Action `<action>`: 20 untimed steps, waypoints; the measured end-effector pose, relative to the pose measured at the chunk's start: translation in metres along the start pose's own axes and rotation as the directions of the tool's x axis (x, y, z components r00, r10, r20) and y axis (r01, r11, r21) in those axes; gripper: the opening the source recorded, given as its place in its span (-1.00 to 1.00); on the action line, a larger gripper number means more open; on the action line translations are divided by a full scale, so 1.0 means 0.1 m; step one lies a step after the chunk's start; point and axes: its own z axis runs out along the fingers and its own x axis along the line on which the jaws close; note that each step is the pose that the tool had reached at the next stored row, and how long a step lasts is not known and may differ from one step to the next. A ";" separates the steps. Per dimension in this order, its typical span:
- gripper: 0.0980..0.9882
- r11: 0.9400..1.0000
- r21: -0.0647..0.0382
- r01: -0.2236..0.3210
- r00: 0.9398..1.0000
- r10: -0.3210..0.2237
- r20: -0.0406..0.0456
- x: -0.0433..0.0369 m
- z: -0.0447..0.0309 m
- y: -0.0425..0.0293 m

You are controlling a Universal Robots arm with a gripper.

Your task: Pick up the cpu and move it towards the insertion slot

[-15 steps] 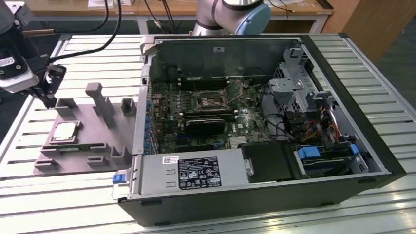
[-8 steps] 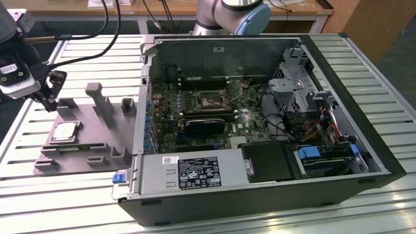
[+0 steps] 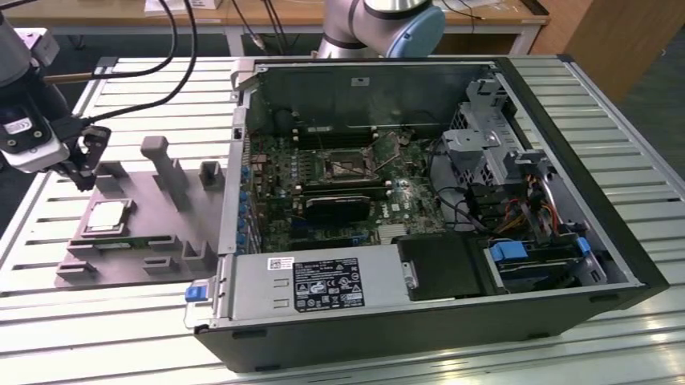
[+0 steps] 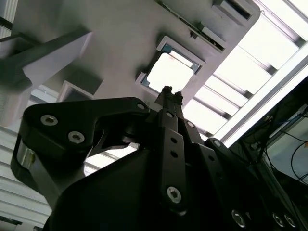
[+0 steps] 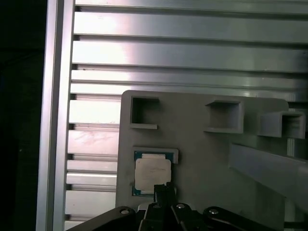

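Note:
The cpu (image 3: 107,215) lies flat in a square recess of the grey holder plate (image 3: 150,269), at the exterior view's left, silver top up. My gripper (image 3: 83,178) hangs just above and behind it, fingers together with nothing between them. In both wrist views the dark fingertips (image 4: 167,92) (image 5: 163,189) sit close over one edge of the cpu (image 4: 172,72) (image 5: 152,174), apart from it. The insertion slot (image 3: 345,164) is a square socket with a silver frame on the motherboard inside the open computer case.
A green memory stick (image 3: 134,241) rests on the holder below the cpu, and grey posts (image 3: 160,164) rise from the plate. The case wall (image 3: 237,144) stands between holder and motherboard. A black fan block (image 3: 335,206) sits below the socket. Cables trail over the slatted table (image 3: 128,88).

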 end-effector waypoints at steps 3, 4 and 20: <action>-0.99 1.000 0.000 0.000 1.000 0.000 0.000 0.006 0.054 -0.003; -0.99 1.000 0.000 0.000 1.000 0.000 0.000 0.007 0.072 -0.004; -0.99 1.000 0.000 0.000 1.000 0.000 0.000 0.020 0.362 -0.053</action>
